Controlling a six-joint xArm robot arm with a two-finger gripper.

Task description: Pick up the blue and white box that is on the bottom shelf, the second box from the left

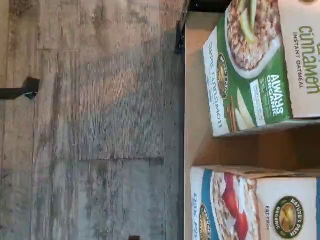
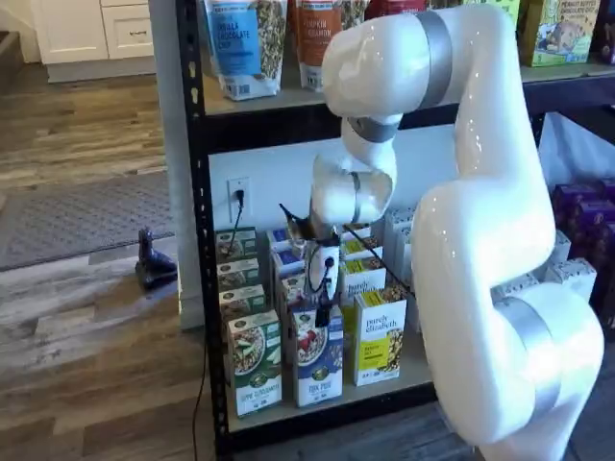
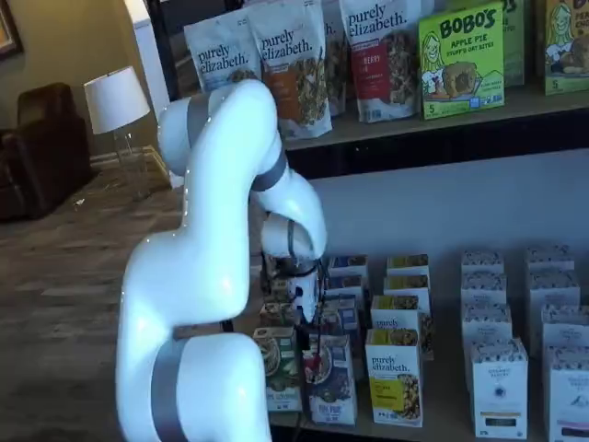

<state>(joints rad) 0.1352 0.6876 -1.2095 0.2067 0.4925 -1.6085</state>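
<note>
Gripper (image 2: pixel 323 309) hanging over front row, jaws apparently wide, holding nothing. Blue and white box (image 2: pixel 319 356) standing at front edge of bottom shelf (image 2: pixel 404 382), beside green-and-white oatmeal carton (image 2: pixel 255 362). Risk: finger clipping neighbour carton, toppling it.

Green-and-white instant oatmeal carton (image 2: pixel 254 361) at the front of its row, yellow-and-white carton (image 2: pixel 380 336) two rows over. Granola pouches (image 3: pixel 294 64) and a bright green snack-bar box (image 3: pixel 462 61) lined up on the upper board. White table lamp (image 3: pixel 116 99) beside a dark armchair (image 3: pixel 41 147). Grey-brown plank floor (image 1: pixel 90 125) below.
</note>
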